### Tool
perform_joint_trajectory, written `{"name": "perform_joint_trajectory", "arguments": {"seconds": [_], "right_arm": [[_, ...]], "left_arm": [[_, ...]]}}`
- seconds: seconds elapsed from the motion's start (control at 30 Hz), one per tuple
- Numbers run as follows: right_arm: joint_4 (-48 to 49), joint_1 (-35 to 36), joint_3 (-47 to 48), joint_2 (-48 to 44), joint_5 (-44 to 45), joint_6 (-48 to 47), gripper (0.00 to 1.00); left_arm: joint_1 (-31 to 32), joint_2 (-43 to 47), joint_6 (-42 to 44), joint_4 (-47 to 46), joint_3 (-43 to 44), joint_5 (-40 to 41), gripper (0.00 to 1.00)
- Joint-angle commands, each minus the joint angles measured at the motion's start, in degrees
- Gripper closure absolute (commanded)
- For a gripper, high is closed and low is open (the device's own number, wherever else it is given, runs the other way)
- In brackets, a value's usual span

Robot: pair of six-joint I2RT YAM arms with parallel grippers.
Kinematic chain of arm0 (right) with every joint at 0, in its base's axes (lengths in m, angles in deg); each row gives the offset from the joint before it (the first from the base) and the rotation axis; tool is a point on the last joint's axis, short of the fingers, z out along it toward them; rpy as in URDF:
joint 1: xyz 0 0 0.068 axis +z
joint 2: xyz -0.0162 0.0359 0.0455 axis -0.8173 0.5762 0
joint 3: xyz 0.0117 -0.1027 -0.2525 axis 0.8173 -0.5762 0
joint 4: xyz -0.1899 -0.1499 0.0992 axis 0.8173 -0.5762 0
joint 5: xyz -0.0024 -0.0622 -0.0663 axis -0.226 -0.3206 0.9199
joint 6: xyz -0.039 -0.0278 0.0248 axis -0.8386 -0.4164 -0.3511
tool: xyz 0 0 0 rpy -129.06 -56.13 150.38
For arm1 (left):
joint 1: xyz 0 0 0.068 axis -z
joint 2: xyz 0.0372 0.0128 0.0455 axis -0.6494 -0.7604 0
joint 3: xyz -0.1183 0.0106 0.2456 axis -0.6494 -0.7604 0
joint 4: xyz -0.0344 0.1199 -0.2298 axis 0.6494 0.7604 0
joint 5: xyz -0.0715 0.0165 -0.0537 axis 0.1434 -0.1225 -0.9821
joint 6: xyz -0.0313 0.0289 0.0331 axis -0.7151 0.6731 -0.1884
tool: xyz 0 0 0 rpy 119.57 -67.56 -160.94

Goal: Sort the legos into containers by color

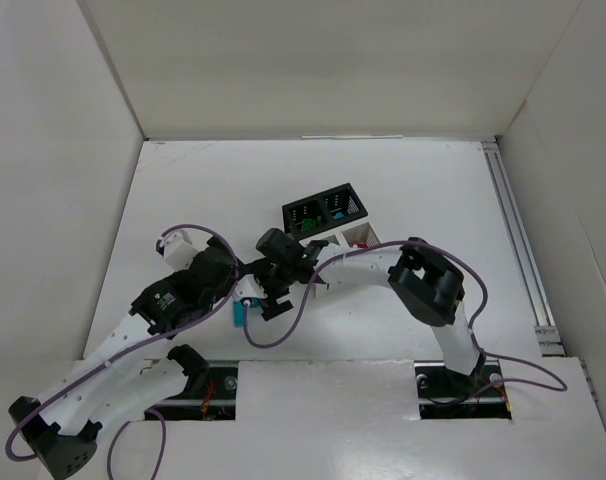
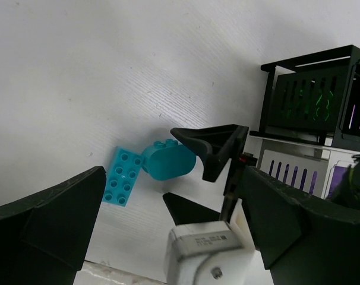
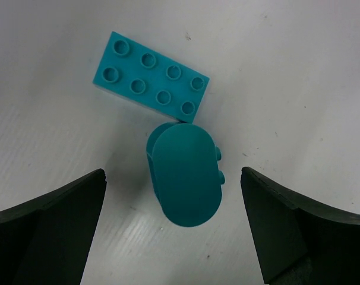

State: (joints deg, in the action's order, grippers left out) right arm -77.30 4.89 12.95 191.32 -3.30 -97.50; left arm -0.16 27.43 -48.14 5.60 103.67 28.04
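Note:
Two teal legos lie together on the white table: a flat studded brick (image 3: 150,77) and a rounded brick (image 3: 186,175) on its side just beside it. My right gripper (image 3: 173,178) hangs open over the rounded brick, one finger on each side with a gap to both. The left wrist view shows the flat brick (image 2: 122,176), the rounded brick (image 2: 171,161) and the right gripper's fingers (image 2: 215,148). My left gripper (image 2: 174,199) is open, holds nothing and sits just behind them. From above, only a bit of teal lego (image 1: 239,312) shows beside the right gripper (image 1: 268,303).
The black bin (image 1: 323,212) holds green and teal pieces, and the white bin (image 1: 355,238) sits against its near side with something red inside. Both bins (image 2: 313,101) stand just right of the grippers. A purple cable (image 1: 273,335) loops near the teal lego. Cardboard walls enclose the table.

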Motion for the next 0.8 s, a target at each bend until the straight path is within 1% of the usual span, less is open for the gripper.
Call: {"name": "perform_joint_trajectory", "arguments": {"seconds": [0.0, 0.17, 0.23, 0.33, 0.47, 0.57, 0.6, 0.63, 0.73, 0.77], "right_arm": [[0.39, 0.5, 3.64, 0.5, -0.57, -0.73, 0.0], [0.93, 0.5, 4.78, 2.08, 1.55, 0.33, 0.03], [0.93, 0.5, 4.78, 2.09, 2.07, 0.33, 0.07], [-0.56, 0.5, 5.3, 3.23, 1.55, -0.19, 0.17], [-1.79, 0.5, 5.31, 4.28, 0.06, -0.72, 0.22], [-2.32, 0.5, 5.83, 5.6, -0.48, -0.72, 0.32], [-2.84, 0.5, 5.83, 5.6, -0.48, -0.72, 0.36], [-2.85, 0.5, 5.83, 5.6, -0.48, -0.72, 0.46], [-1.54, 0.5, 4.88, 3.68, -1.0, -0.19, 0.62], [-0.75, 0.5, 3.65, 1.76, -1.0, 0.5, 0.64]], "left_arm": [[0.36, -0.25, -2.76, 1.47, 0.79, 1.93, 0.0], [0.36, -0.87, -3.38, 0.94, 0.79, 2.46, 0.0], [0.36, -1.39, -3.38, 0.94, 0.79, 2.99, 0.0], [0.36, -1.39, -3.99, 0.94, 0.79, 4.12, 0.0], [0.36, -1.39, -5.92, 2.52, 1.41, 5.45, 0.0], [0.36, -1.39, -6.45, 3.92, 1.94, 6.67, 0.0], [0.36, -1.39, -6.45, 3.93, 1.94, 6.68, 0.0], [0.36, -1.39, -6.45, 4.45, 1.94, 6.68, 0.0], [0.36, -0.87, -7.07, 4.45, 2.46, 7.21, 0.0], [0.36, -0.87, -7.07, 4.45, 2.46, 7.21, 0.0]]}}
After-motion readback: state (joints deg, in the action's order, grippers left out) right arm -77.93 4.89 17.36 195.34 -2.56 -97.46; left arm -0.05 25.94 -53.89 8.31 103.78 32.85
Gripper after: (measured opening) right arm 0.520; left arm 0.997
